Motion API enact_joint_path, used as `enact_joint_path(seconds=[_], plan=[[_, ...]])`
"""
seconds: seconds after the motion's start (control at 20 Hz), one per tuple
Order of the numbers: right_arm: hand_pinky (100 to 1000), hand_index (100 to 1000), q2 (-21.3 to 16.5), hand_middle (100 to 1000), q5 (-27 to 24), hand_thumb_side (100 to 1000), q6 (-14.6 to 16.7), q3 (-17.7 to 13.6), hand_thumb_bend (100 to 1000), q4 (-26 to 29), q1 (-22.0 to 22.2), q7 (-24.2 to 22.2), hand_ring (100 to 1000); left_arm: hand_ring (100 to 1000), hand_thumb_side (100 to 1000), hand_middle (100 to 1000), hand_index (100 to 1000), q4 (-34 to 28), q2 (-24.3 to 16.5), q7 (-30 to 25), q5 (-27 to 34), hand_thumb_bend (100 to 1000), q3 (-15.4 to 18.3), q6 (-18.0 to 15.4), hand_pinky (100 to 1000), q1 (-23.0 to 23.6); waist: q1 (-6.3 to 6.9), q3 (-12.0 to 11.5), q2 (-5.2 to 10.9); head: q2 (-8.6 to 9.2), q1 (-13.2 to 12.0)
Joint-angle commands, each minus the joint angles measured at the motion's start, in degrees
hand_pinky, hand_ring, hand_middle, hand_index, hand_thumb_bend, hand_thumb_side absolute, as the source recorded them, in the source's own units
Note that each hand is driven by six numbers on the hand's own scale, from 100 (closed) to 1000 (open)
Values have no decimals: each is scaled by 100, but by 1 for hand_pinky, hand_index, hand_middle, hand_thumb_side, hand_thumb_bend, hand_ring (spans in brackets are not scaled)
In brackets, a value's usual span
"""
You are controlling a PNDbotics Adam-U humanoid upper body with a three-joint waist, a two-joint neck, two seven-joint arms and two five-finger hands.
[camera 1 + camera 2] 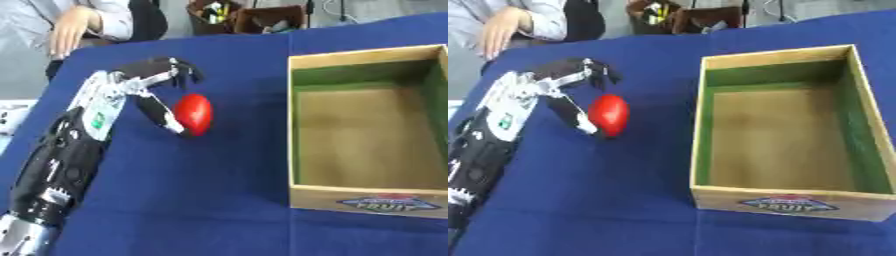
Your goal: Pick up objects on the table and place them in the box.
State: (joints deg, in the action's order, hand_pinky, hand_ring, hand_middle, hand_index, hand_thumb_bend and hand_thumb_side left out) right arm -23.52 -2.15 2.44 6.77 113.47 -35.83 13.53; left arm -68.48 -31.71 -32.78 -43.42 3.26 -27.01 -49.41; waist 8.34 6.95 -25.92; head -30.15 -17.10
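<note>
A red, egg-shaped object [193, 114] lies on the blue tablecloth, left of the box. My left hand [144, 82] reaches in from the lower left and cups it. The thumb [160, 114] lies against the object's left side. The fingers [185, 71] arch over its top with a small gap showing. The wooden box [776, 54], with green inner walls and a brown floor, stands open and empty on the right. A printed label marks its front wall. My right hand shows in neither view.
My left forearm [66, 160] lies along the table's left side. Blue cloth [201, 200] covers the table between the arm and the box. Brown containers [249, 17] with small things stand beyond the far edge. A person's hand [70, 27] rests at the far left corner.
</note>
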Motion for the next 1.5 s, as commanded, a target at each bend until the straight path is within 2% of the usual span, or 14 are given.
enact_joint_path(seconds=[0.05, 0.3, 0.55, 0.75, 0.85, 1.15, 1.35, 1.5], plan=[[1000, 705, -18, 524, -23, 526, 11, -12, 100, 112, -88, 4, 983, 616, 466, 699, 865, -140, -121, -122, 69, 947, -19, -68, 628, -81, -49, 0, 170, 42, 0], [1000, 705, -11, 524, -32, 526, 17, -12, 100, 112, -107, 13, 983, 611, 437, 691, 860, -124, -84, -336, 95, 925, -58, -153, 624, -70, -59, 7, 157, 42, 6], [1000, 705, -4, 523, -37, 527, 8, -9, 100, 112, -102, 20, 984, 579, 446, 617, 814, -94, -73, -384, 78, 884, -46, -170, 603, -59, -69, 1, 144, 56, 8], [1000, 705, 0, 522, -47, 527, 13, -8, 100, 112, -110, 23, 984, 557, 457, 598, 794, -23, -69, -357, -10, 842, -58, -189, 576, -39, -73, 9, 138, 60, 5], [1000, 705, -1, 522, -47, 527, 16, -10, 100, 112, -111, 27, 984, 540, 463, 601, 795, 8, -69, -320, -70, 799, -57, -199, 540, -30, -74, 9, 136, 56, 6], [1000, 706, 3, 522, -46, 527, 16, -9, 100, 112, -117, 27, 984, 496, 461, 595, 803, 78, -59, -291, -179, 754, -75, -265, 431, -6, -78, -1, 130, 55, 3], [1000, 706, 4, 522, -44, 527, 19, -15, 100, 112, -122, 37, 984, 488, 458, 577, 787, 97, -43, -314, -152, 755, -82, -293, 420, -2, -84, 2, 126, 66, -11], [1000, 706, 3, 521, -38, 528, 17, -20, 100, 112, -116, 44, 984, 472, 483, 525, 748, 93, -39, -261, -147, 742, -70, -271, 398, -1, -87, 0, 127, 69, -9]])
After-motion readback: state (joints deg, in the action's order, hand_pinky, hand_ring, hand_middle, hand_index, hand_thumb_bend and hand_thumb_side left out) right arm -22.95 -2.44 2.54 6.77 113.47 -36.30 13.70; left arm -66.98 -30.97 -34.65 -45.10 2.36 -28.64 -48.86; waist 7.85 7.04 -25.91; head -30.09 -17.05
